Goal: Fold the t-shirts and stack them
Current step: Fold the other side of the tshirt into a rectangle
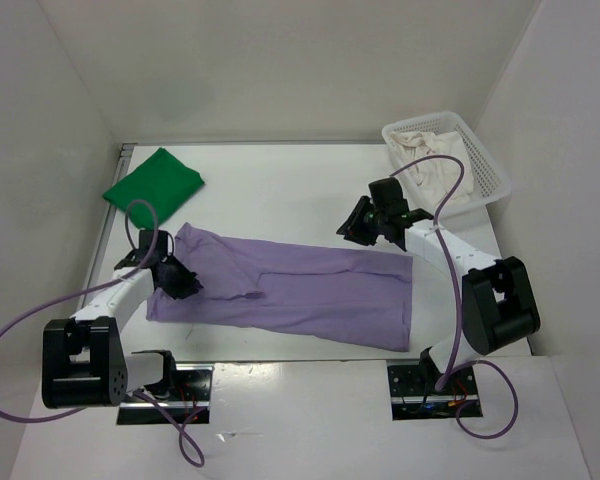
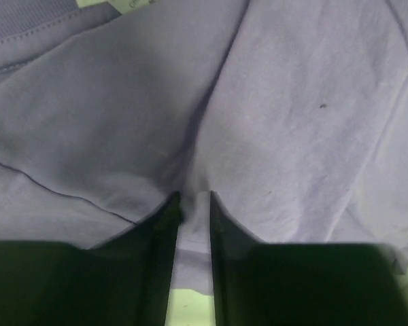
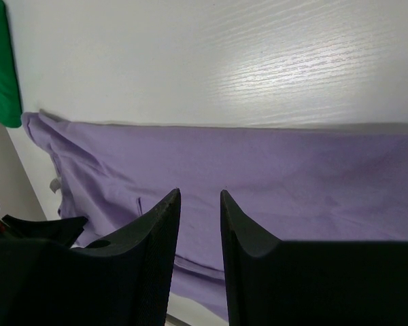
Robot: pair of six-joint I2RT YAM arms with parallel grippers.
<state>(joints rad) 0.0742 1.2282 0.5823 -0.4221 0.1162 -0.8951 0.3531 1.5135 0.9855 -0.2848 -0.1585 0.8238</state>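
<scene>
**A:** T-shirts, read from the jaws outward. How does your left gripper (image 2: 194, 197) stand?

**B:** Its two fingers sit close together with only a narrow slit between them, tips down on the lavender shirt (image 2: 292, 122). Creases in the cloth run up to the tips. You cannot tell whether they pinch a fold or merely rest on it.

**A:** And your right gripper (image 3: 200, 193)?

**B:** Jaws parted, with nothing between them. It hangs over the lavender shirt's far edge, toward the right end, clear of the cloth.

**A:** Give the operator the count.

**B:** You have three shirts, one of each colour, two grippers and one basket. The lavender shirt lies spread lengthwise on the table (image 1: 280, 190), and your left gripper is on its left end. The green shirt (image 1: 153, 180) lies folded near the lavender one's far left corner. The cream shirt (image 1: 420, 140) sits crumpled in the white mesh basket (image 1: 492, 170), beyond the lavender one's far right corner and apart from it.

**A:** What can you not make out?

**B:** Your left wrist view is nearly all lavender cloth. A white label (image 2: 132, 3) is cut off by its top edge and its print is unreadable. In your right wrist view only a strip of the green shirt shows at the left edge. From above, your left gripper covers part of the lavender shirt's left end. The basket holds the cream shirt bunched up, so its outline is lost.
</scene>
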